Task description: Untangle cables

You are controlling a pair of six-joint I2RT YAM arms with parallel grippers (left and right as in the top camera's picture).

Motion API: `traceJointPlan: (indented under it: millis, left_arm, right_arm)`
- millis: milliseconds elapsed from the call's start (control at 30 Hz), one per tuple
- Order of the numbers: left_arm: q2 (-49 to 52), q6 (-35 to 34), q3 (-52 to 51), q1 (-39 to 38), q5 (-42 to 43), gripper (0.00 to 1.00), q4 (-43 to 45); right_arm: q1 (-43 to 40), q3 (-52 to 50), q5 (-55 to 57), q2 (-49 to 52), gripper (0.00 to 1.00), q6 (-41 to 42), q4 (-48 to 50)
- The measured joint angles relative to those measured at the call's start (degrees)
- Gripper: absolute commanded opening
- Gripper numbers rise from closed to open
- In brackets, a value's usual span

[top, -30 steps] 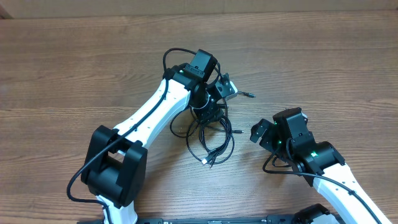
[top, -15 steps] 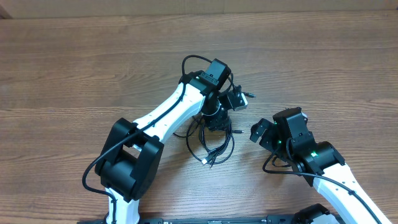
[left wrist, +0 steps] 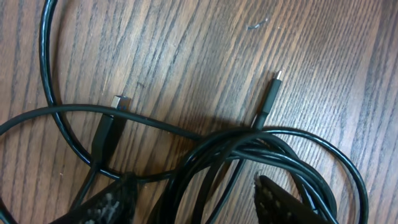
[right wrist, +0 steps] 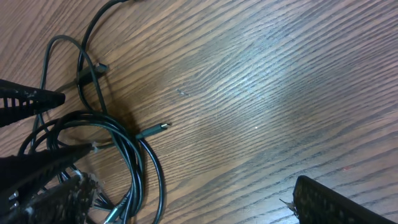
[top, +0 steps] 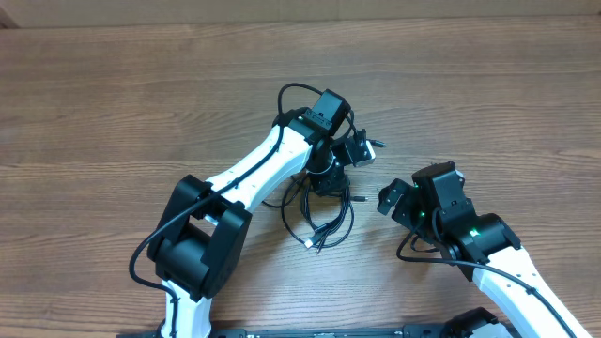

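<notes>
The cables [top: 324, 221] are thin black cords bunched in loose loops at the table's middle, with plug ends fanned toward the front. My left gripper [top: 329, 180] is down on the top of the bunch. In the left wrist view the left gripper [left wrist: 196, 205] is open, and several strands [left wrist: 217, 155] run between its fingers [left wrist: 112, 202] without being pinched. A USB plug [left wrist: 120, 101] and a slim plug [left wrist: 273, 90] lie just beyond. My right gripper [top: 390, 202] stands open to the right of the bunch; the right gripper [right wrist: 193, 205] holds nothing, and the cable loops [right wrist: 140, 168] lie by its left finger.
One loose plug end [top: 378, 145] lies on the wood beyond the left wrist camera [top: 355, 150]. Bare wooden table [top: 113, 103] surrounds the bunch. The left arm's white link [top: 254, 169] crosses from the front left, and the right arm [top: 488, 244] sits at the front right.
My left arm swung to the right over the cable bunch, then settled there. The right arm has not moved.
</notes>
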Motion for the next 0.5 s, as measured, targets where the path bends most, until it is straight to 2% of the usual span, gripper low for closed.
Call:
traceJointPlan:
  millis: [167,367,500]
  left_arm:
    - [0.0,0.2,0.0,0.0,0.0,0.48,0.3]
    - [0.0,0.2,0.0,0.0,0.2,0.49,0.3]
    - [0.0,0.2,0.0,0.0,0.2,0.56,0.3]
  right_arm:
    - [0.0,0.0,0.0,0.0,1.0,0.0,0.0]
    - [0.0,0.0,0.0,0.0,1.0,0.0,0.4]
    - [0.0,0.0,0.0,0.0,1.0,0.0,0.4]
